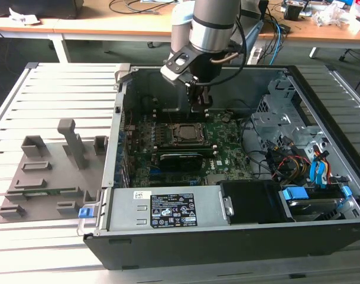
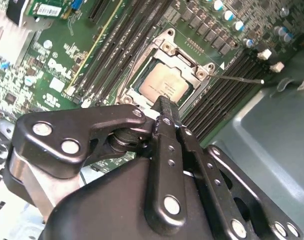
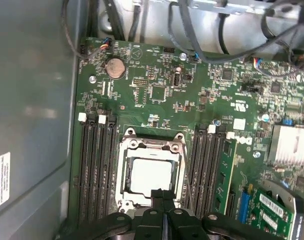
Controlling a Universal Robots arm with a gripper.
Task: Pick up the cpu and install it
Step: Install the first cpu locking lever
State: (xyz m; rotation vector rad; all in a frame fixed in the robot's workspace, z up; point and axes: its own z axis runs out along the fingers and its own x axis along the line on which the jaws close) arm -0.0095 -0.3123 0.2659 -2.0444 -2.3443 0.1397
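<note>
arm [image 1: 212,23]: silver-grey tube, black band, pale blue joint cap
cable [image 1: 245,38]: black, looped beside the wrist
gripper [image 2: 163,104]: glossy black rounded link bars, narrow black fingers [image 3: 156,197]
screws [image 2: 171,204]: silver, round-headed

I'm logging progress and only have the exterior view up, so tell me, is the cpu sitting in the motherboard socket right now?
Observer: Yes. In both wrist views the cpu lies flat inside the socket frame, silver top up.
Operator: Is the pincer carrying anything?
Observer: No. In the first wrist view the pincer is shut, fingers pressed together with nothing between them.
Operator: Any memory fitted?
Observer: One green module, in the outermost slot on one side of the socket; the other memory slots look bare.
</note>
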